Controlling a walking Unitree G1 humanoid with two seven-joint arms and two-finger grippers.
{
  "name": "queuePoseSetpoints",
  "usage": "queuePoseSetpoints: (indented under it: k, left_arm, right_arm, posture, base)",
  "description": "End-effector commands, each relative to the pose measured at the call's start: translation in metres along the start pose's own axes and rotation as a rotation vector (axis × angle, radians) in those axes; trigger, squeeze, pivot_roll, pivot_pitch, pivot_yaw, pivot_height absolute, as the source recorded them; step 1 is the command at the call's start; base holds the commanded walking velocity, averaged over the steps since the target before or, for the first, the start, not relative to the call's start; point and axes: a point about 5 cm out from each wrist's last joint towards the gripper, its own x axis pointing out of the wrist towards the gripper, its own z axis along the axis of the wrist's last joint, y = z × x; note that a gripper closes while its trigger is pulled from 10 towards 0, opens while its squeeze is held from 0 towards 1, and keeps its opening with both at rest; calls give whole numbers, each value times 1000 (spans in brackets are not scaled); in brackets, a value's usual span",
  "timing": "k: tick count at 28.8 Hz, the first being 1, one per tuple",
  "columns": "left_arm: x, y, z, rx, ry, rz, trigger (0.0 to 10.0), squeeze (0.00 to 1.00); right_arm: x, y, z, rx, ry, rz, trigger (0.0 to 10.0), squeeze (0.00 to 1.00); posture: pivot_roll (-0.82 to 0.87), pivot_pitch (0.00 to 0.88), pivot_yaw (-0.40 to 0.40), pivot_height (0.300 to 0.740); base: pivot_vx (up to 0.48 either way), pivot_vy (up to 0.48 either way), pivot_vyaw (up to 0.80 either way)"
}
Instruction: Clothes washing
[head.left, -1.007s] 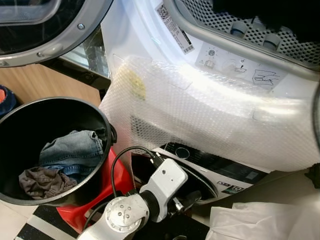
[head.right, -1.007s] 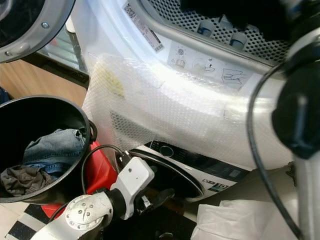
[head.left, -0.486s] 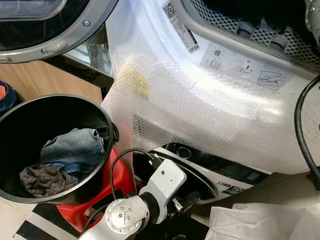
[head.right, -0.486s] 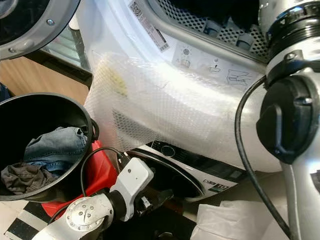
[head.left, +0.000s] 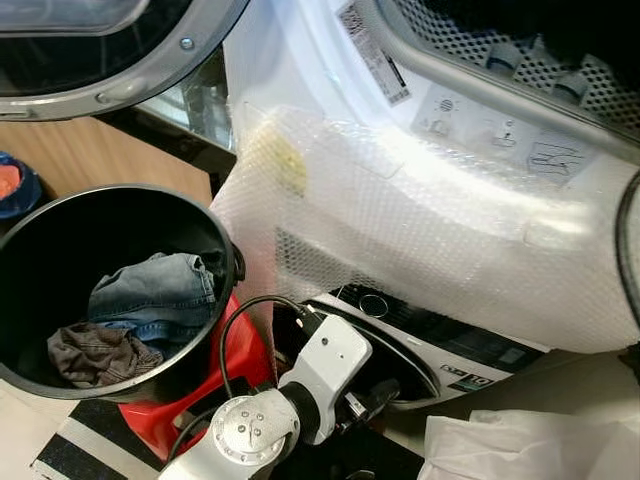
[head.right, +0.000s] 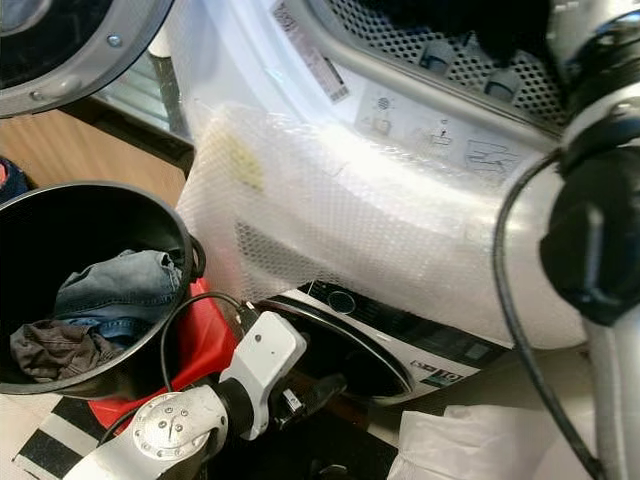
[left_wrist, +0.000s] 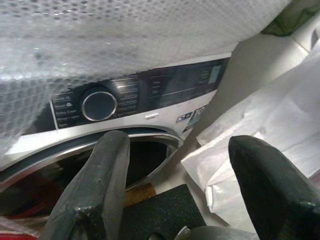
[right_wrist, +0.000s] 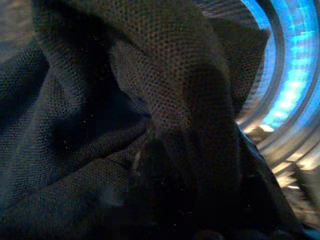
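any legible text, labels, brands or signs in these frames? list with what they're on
Nothing can be quoted; all print is too small or blurred.
White barcode sticker on the upper white machine's door rim: unreadable.
Pictogram warning panel below the perforated steel drum: icons only, no readable words.
Dark control panel of the lower white washing machine, around the round dial: blurred.
Small badge under that panel: unreadable.

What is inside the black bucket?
The black bucket holds blue jeans and a crumpled brown garment partly overlapping them. Anything beneath the two is covered.
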Motion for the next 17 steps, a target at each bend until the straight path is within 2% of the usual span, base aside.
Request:
queuePoseSetpoints:
  k: [1,3,7,8,9,10,12,14,17]
  left_arm:
    - [-1,-9,2,-12,-5,-35,10000,0]
    - [0,-9,3,-14,-6,-33,10000,0]
    - [-1,-10,3,-19,-6,-32,10000,0]
    - [-1,-10,3,-24,-5,-32,10000,0]
    - [-1,-10,3,-28,-4,-31,10000,0]
    - [-1,-11,3,-27,-5,-32,10000,0]
    - [-2,-11,3,-28,-5,-32,10000,0]
    - [-3,-12,3,-32,-2,-32,10000,0]
    - [-2,-11,3,-31,1,-31,10000,0]
  right_arm:
    - [1,-17,7,-2,-28,-67,10000,0]
    - [1,-19,8,-10,-41,-74,10000,0]
    - [1,-10,6,-52,-41,-1,10000,0]
    - [1,-6,6,-55,-45,40,10000,839]
    - [1,-4,6,-57,-47,69,10000,839]
    - [0,-2,6,-82,-48,84,10000,1000]
    - [0,0,4,-132,-39,109,10000,1000]
    - [0,0,1,-227,-16,144,10000,1000]
    - [0,-5,-1,-242,16,165,10000,1000]
  posture:
    - [-26,315,-214,740]
    - [-25,315,-214,740]
    - [-19,313,-213,740]
    - [-19,313,-211,740]
    - [-18,313,-211,740]
    - [-17,312,-211,740]
    - [-13,312,-210,740]
    - [-10,310,-209,740]
    - [-10,310,-209,740]
  base:
    - [0,0,0]
    - [0,0,0]
    - [0,0,0]
    - [0,0,0]
    - [0,0,0]
    - [0,0,0]
    - [0,0,0]
    - [0,0,0]
    - [0,0,0]
